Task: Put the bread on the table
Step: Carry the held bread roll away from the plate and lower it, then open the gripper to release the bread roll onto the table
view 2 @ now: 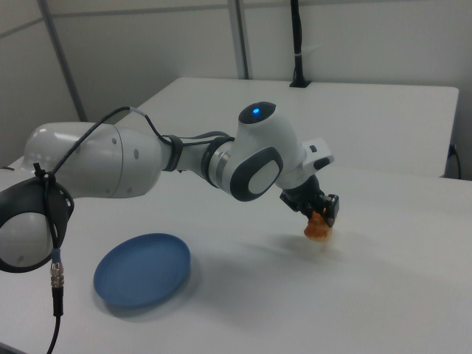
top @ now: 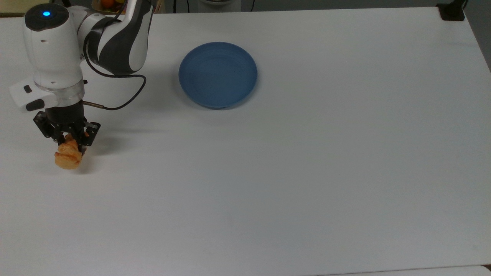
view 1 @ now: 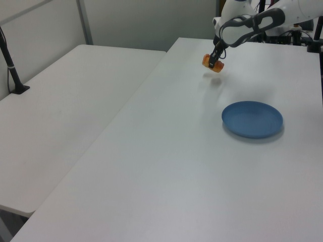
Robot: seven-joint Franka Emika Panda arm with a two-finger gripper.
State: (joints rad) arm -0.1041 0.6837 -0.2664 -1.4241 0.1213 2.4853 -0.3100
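Even, diffuse indoor light, bright overall; no hard shadows. White desk (top: 307,172) reads slightly grey-blue in top view, mild falloff toward lower corners. Soft shadow under arm (top: 115,42) spreads to top view's right of bread (top: 68,158); faint shadow patch on desk below bread (view 1: 212,63) in left view. Blue plate (top: 218,74) casts thin dark rim shadow along near edge, weak sheen on its surface. Blue indicator light on arm glows. Slight softness across all three views; no strong edge distortion.
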